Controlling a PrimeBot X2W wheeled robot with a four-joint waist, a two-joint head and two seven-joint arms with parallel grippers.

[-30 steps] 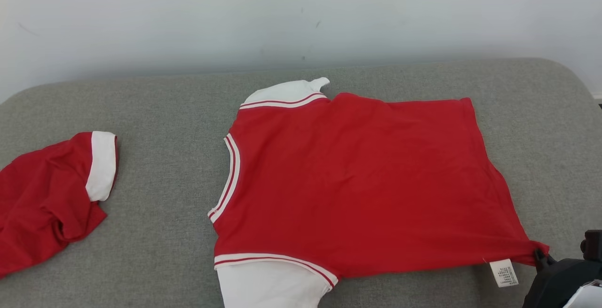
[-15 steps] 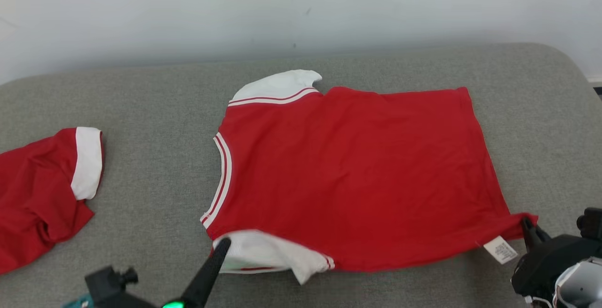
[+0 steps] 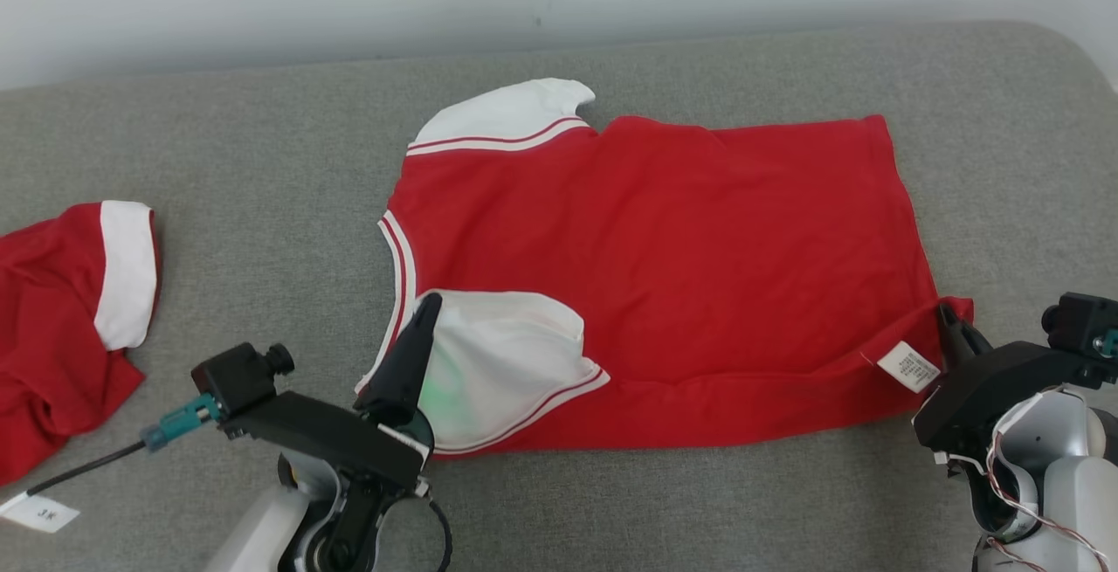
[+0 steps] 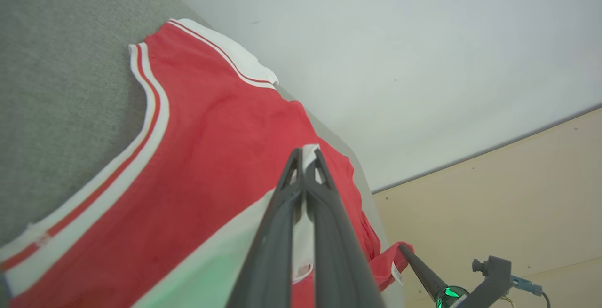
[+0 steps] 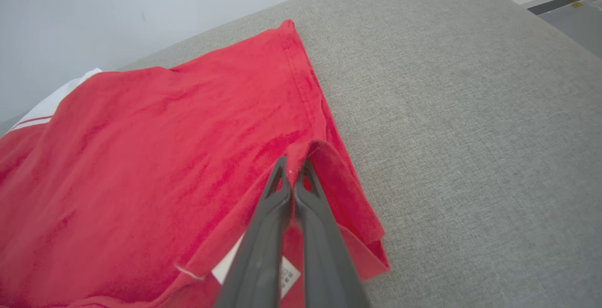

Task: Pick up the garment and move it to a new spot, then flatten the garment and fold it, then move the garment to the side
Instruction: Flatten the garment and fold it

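Head camera has tilted down since 1 s ago, so the whole scene sits differently in frame; that shift is not counted as motion of the things. The garment (image 3: 681, 231), a red shirt with white trim, lies spread on the grey padded surface (image 3: 262, 161), neck opening to the robot's left and hem to its right. Change 1: the near white sleeve (image 3: 498, 354), which 1 s ago lay flat and stuck out toward the robot, is now turned over onto the red body. The left hand (image 3: 425, 310), absent from the head view 1 s ago and at the sleeve edge 0.5 s ago, is clenched on the sleeve's edge; the left wrist view shows white cloth pinched between its 2 fingertips. Change 2: the right hand (image 3: 948, 314) remains clenched on the near hem corner, now carried farther up the surface, so the near edge rolls inward beside the white label (image 3: 908, 367). The far sleeve (image 3: 507, 113) is unchanged and lies flat. A second red piece (image 3: 52, 310) lies well apart at the left edge, untouched.
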